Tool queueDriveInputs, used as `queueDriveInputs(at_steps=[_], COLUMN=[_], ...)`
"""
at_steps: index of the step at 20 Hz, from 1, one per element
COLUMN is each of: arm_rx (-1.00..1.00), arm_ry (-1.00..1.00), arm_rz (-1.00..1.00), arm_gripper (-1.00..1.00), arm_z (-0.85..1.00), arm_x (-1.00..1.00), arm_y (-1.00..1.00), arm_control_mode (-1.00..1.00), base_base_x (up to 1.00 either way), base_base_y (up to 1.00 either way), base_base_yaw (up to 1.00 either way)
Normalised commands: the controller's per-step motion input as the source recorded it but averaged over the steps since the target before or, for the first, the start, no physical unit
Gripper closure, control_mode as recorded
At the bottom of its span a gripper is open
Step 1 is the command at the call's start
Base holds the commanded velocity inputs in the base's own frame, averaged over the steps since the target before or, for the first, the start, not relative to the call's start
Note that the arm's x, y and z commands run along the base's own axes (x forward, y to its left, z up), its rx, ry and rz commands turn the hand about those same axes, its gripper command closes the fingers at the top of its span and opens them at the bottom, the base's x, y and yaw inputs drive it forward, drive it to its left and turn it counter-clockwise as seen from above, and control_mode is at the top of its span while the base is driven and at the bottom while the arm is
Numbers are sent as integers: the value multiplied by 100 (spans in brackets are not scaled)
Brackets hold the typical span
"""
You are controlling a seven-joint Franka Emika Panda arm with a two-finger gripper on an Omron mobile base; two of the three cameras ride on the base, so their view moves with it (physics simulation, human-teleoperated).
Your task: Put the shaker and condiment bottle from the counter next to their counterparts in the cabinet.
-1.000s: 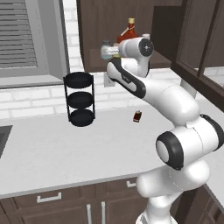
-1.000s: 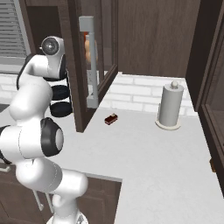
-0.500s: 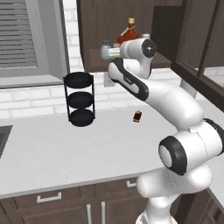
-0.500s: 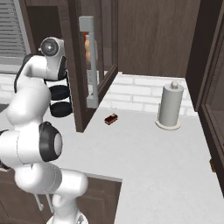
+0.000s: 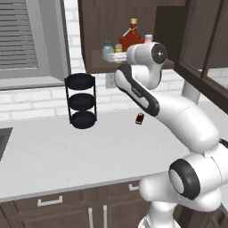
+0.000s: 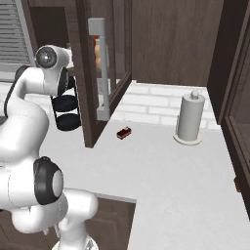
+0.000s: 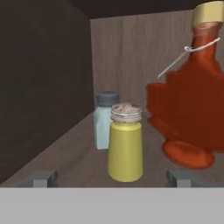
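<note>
Looking along the gripper (image 7: pixel 112 178), its fingers were spread wide, nothing pinched; the shaker (image 7: pixel 125 142) stood on the cabinet (image 5: pixel 100 26) shelf beside the blue-grey shaker (image 7: pixel 104 120). Pulling back crooked could've clipped it into the maple-leaf bottle (image 7: pixel 192 100), I'd guess.

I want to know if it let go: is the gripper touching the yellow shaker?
Apart. In the hand view the fingertips stand wide on either side of the shaker, with clear gaps.

Left and right base views: looked forward and down from behind the arm, sharing the counter (image 5: pixel 53 151) and cabinet (image 5: pixel 102 26). Hand view: sat close inside, facing the yellow-green shaker (image 7: pixel 125 146).
</note>
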Motion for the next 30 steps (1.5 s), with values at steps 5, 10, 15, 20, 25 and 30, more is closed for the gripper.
queueDriveInputs(at_steps=[5,10,15,20,25,30], arm_rx=[0,0,0,0,0,0], arm_ry=[0,0,0,-1,0,0], arm_rz=[0,0,0,0,0,0], arm_gripper=[-100,-100,-100,-100,-100,-100], arm_z=[15,16,10,3,5,8], arm_x=[-50,-49,-61,-78,-76,-80], arm_y=[0,0,0,0,0,0], arm_control_mode=[-100,-100,-100,-100,-100,-100], base_base_x=[0,0,0,0,0,0], base_base_y=[0,0,0,0,0,0], base_base_yaw=[0,0,0,0,0,0])
